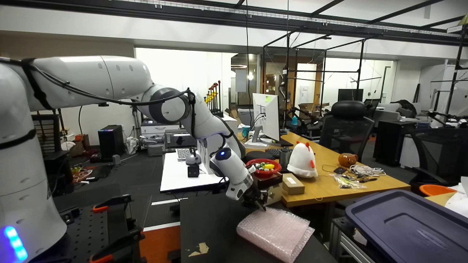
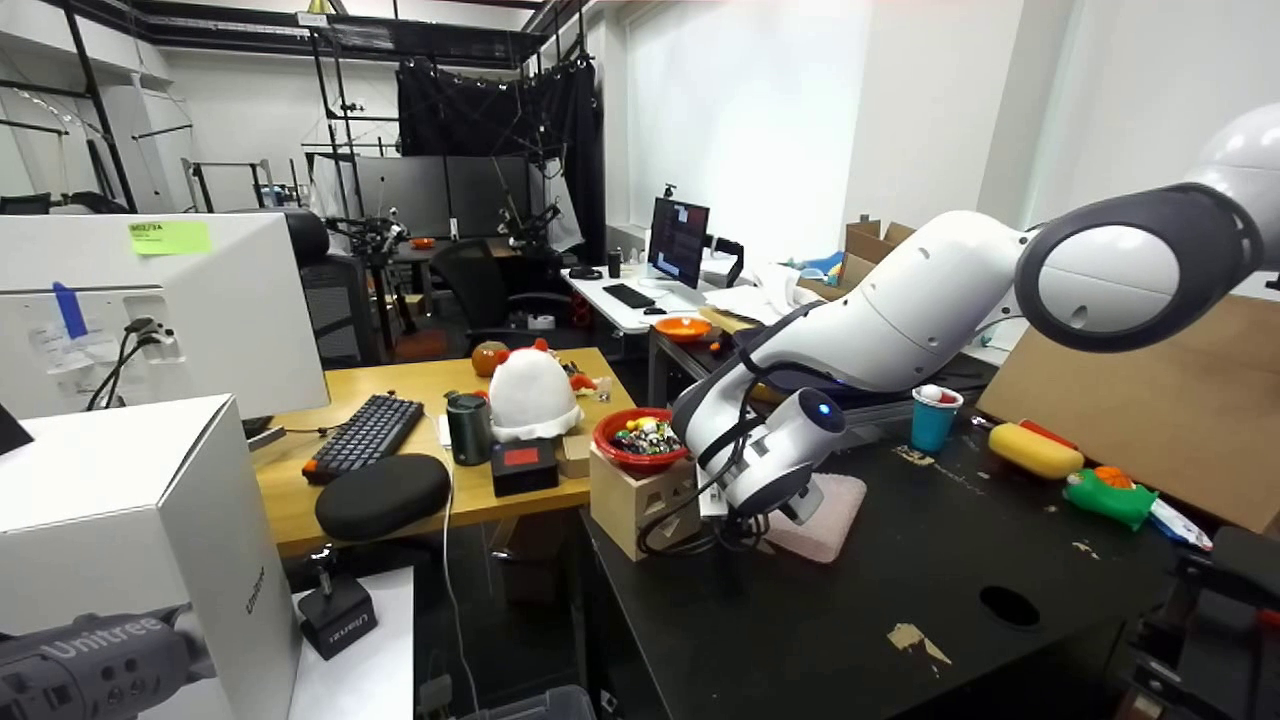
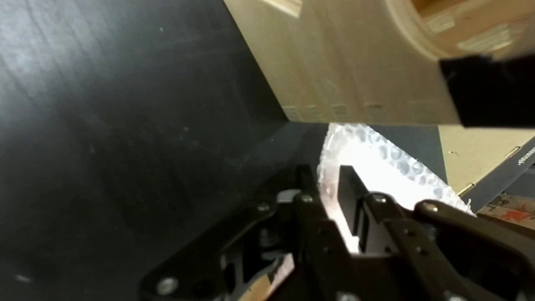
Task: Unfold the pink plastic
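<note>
The smooth white robot arm [image 1: 120,80] is stretching out nearly level from its thick column, bending at a grey-ringed joint and sloping down toward the pale wooden box [image 2: 625,510] with cut-out shapes. Beside that box the wrist is leaning, and the black, hinged two-finger gripper [image 3: 325,170] is pointing down at a slant. In the wrist view its fingers are standing a narrow gap apart, with a pink edge showing between them; whether they are pinching it, I cannot tell.

That edge is running along the pale pink, translucent bubble-wrap plastic [image 1: 276,230], which is lying just beside the wooden box on the scuffed black tabletop [image 2: 780,640]. The plastic is forming a flat, roughly rectangular bundle, folded into layers that are showing along one side. Its skin is glinting and puckering with small round bubbles.

In an exterior view, a glossy red bowl [image 2: 610,448] of small multicoloured pieces [image 2: 645,438] is sitting on the wooden box. Near the box, a brown cardboard carton [image 1: 292,184] is resting on the yellow-brown wooden desk [image 1: 318,191], and a rounded white plush toy [image 1: 301,160] with red tufts is standing farther from the box.
</note>
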`<state>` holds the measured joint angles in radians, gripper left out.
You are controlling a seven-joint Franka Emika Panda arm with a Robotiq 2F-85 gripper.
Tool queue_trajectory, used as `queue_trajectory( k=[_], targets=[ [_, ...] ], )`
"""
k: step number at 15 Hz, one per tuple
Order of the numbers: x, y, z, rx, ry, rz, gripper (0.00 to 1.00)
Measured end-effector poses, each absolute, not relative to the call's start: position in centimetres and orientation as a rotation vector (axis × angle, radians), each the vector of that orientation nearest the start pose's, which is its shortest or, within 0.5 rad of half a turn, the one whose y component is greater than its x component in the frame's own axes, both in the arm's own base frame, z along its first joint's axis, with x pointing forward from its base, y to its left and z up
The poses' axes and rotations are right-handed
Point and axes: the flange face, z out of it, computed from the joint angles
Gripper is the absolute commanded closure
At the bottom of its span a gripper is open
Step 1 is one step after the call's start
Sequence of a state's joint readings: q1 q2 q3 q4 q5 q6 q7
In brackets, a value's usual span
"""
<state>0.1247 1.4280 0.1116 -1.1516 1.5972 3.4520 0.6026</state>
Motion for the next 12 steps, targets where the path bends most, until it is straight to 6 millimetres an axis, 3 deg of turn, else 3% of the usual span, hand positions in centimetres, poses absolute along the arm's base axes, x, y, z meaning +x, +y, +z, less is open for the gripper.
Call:
queue_trajectory(
  k=[3, 6, 12],
  targets=[
    [64.5, 2.0, -5.4, -1.21, 2.361, -0.475, 1.0],
    [65.4, 0.9, -3.8, -1.17, 2.346, -0.409, 1.0],
    [66.9, -5.6, 0.4, -0.905, 2.396, -0.371, 1.0]
  ],
)
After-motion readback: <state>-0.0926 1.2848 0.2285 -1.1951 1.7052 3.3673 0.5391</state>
